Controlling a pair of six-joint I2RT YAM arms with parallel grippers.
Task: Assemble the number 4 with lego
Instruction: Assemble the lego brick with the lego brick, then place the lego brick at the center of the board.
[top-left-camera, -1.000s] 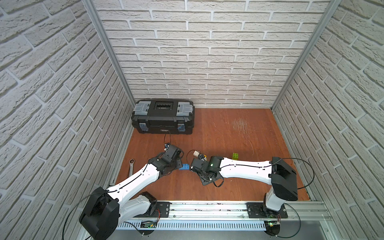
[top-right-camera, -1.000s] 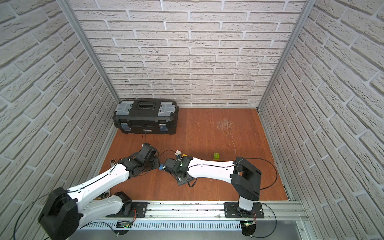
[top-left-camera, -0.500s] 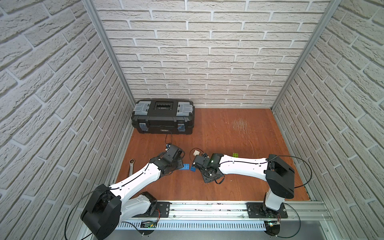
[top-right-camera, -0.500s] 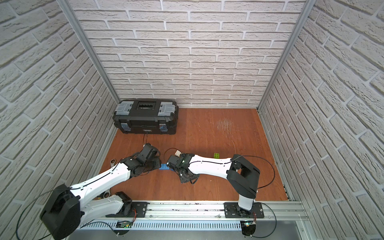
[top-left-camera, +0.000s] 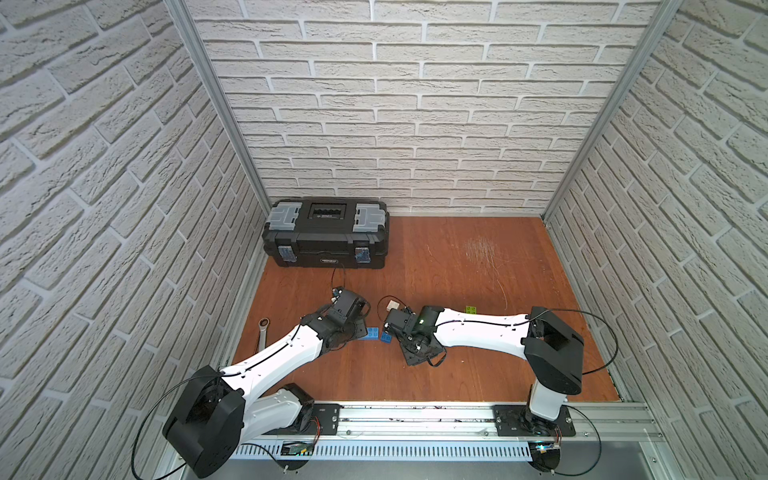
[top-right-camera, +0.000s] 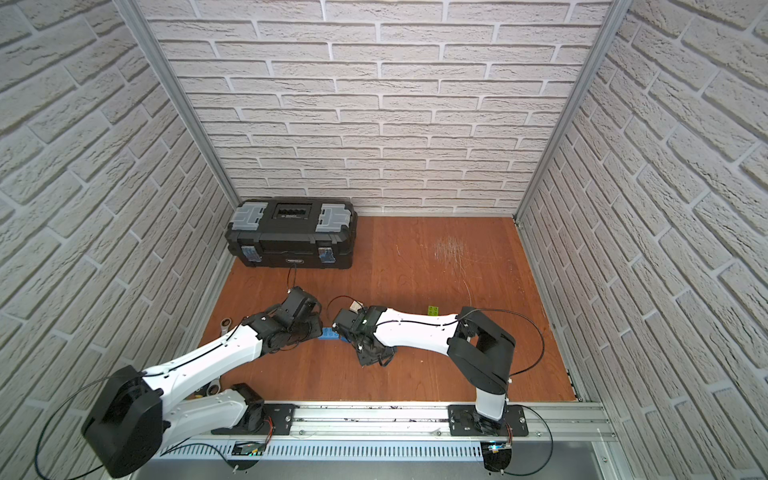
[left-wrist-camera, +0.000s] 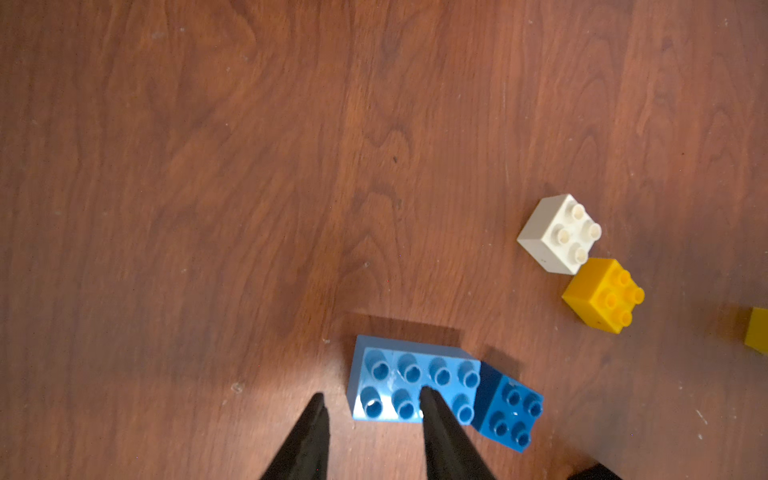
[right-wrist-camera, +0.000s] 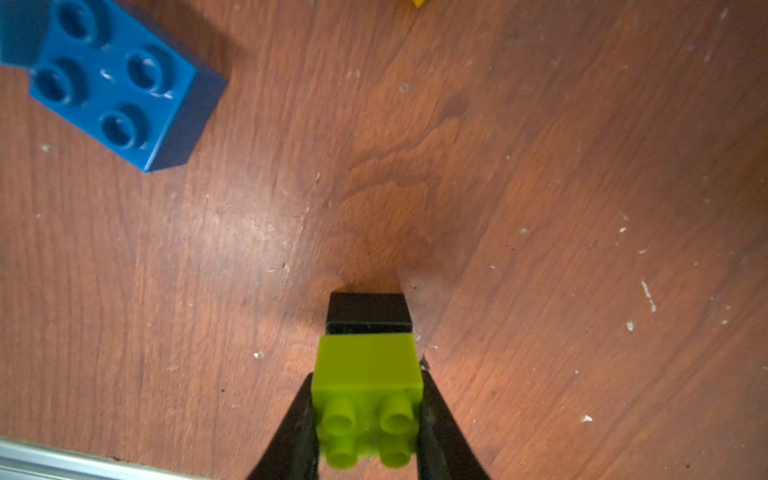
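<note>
In the left wrist view a long light-blue lego brick (left-wrist-camera: 415, 380) lies studs up on the wooden floor. A dark-blue square brick (left-wrist-camera: 509, 415) touches its end at an angle. My left gripper (left-wrist-camera: 372, 397) hangs open over the light-blue brick, one finger above its studs and one beside its end. A white brick (left-wrist-camera: 559, 232) and a yellow brick (left-wrist-camera: 604, 295) lie farther off. My right gripper (right-wrist-camera: 368, 415) is shut on a lime-green brick (right-wrist-camera: 368, 374) with a black brick (right-wrist-camera: 369, 311) joined to its underside. The dark-blue brick (right-wrist-camera: 112, 87) lies a short way ahead of it.
In a top view a black toolbox (top-left-camera: 326, 232) stands at the back left, and a wrench (top-left-camera: 262, 330) lies by the left wall. A second lime-green brick (top-left-camera: 471, 309) sits just behind the right forearm. An aluminium rail (top-left-camera: 415, 415) runs along the front edge.
The right arm has shifted a little to the left, toward the blue bricks, with the green brick still in its grip. The left arm has hardly moved.
</note>
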